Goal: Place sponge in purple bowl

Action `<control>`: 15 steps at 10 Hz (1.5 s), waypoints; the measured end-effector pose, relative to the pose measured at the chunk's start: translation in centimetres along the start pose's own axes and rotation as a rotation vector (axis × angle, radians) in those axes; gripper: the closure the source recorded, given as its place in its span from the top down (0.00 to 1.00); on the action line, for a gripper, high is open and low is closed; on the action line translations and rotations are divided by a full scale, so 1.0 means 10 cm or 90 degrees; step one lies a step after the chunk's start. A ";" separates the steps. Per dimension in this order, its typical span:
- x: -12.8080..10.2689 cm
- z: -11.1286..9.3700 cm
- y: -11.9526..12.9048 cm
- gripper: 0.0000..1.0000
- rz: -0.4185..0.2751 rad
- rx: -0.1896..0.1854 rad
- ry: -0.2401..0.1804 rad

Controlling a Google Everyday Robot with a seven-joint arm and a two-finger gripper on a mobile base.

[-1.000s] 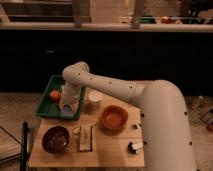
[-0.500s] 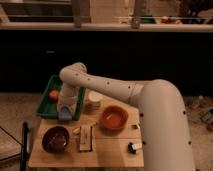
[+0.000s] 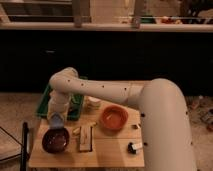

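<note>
Two bowls: sat on the wooden table (image 3: 112,156), purple bowl (image 3: 55,140) at the front left, orange bowl (image 3: 114,118) well apart to its right.
Arm's tip: gripper (image 3: 57,118) hung at the end of the white arm (image 3: 100,90), pointed down, just above the far rim of the purple bowl.
Grasp: clenched on the pale blue block, by the look of it; block tucked at the very tip with nothing beneath to bear it.
Blue block: sponge (image 3: 58,120), up in the air over the far edge of the purple bowl, clear of the rim, not yet inside.
Step in hand: carry all but finished and lined up for the drop, judged from where the sponge hung.
Next move: called for a small shift toward the bowl's middle, a short lowering, then a clean release to drop the soft block inside and not on the rim.
Around it: green tray (image 3: 46,103) behind the gripper; pale yellow piece (image 3: 76,131) and flat oblong packet (image 3: 86,138) just right of the purple bowl, neither in the way.
</note>
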 end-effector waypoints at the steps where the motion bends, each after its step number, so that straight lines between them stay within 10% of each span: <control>1: -0.10 0.07 -0.06 0.00 -0.016 0.002 -0.013; 7: -0.52 0.34 -0.06 0.02 -0.057 -0.039 -0.085; 15: -0.59 0.33 0.05 0.75 -0.100 -0.110 -0.149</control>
